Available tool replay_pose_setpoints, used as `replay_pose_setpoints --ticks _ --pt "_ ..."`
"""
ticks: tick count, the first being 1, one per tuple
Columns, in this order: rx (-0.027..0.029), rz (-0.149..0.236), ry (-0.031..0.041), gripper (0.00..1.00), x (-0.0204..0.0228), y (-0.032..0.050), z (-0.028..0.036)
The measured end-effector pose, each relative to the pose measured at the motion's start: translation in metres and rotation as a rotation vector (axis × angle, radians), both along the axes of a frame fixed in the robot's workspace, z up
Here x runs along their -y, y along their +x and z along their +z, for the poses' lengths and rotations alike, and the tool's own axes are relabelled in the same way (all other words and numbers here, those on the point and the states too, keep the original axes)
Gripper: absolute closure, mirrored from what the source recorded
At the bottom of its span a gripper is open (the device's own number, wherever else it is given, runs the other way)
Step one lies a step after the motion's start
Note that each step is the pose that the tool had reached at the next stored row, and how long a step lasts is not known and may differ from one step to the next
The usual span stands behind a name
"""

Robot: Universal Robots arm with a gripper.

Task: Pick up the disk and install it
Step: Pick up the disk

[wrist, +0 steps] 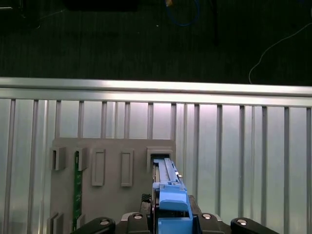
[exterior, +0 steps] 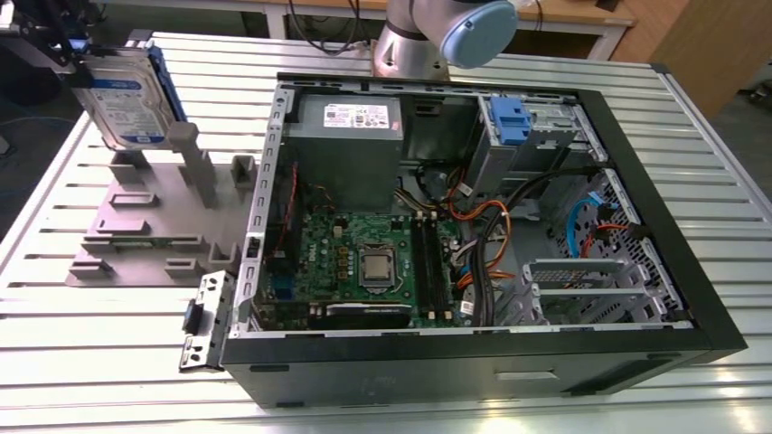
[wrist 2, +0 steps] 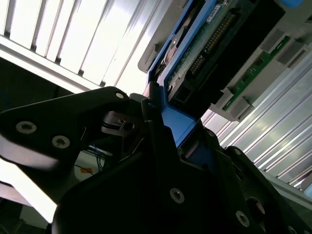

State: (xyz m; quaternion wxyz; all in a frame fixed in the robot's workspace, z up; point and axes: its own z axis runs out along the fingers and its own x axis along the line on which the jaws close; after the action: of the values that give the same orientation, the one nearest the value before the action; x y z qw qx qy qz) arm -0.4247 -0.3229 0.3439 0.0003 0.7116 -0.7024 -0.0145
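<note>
- The disk (exterior: 121, 98) stands on edge, with its white-and-blue label facing the exterior camera and a blue side rail (exterior: 166, 77) along its rear edge. It is held up near the far corner of the surface (exterior: 72, 362) on the exterior view's left.
- The tool (exterior: 58, 43) is clamped on the top end of the disk. In the second wrist view its black fingers (wrist 2: 156, 146) sit on either side of the blue rail, with the drive's circuit-board side (wrist 2: 214, 44) beyond them.
- In the first wrist view the rail (wrist: 168, 195) runs down between the tool's two halves toward an open slot (wrist: 158, 158). I cannot tell whether the disk's lower edge is still in that slot.
- The slot belongs to a grey fixture (exterior: 145, 221) lying on the surface directly under the disk, with several upright posts and pockets. A thin green board (wrist: 76, 190) stands in another of its pockets.
- Just beside the fixture, toward the middle of the surface, lies an open black computer case (exterior: 711, 325).
- Inside the case are a green motherboard (exterior: 362, 262), a grey power-supply box (exterior: 350, 122) at the far wall, a blue latch piece (exterior: 509, 122) in grey framing at the far corner, loose cables (exterior: 483, 217), and a grey metal cage (exterior: 579, 285) near the front.
- The arm's base (exterior: 417, 41) stands at the far edge of the surface, behind the case.
</note>
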Motion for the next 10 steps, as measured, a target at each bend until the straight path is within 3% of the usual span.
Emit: replay_pose_setpoints --ticks 10 --pt "0.0000 0.000 -0.0001 0.63 0.0000 -0.0001 0.0092"
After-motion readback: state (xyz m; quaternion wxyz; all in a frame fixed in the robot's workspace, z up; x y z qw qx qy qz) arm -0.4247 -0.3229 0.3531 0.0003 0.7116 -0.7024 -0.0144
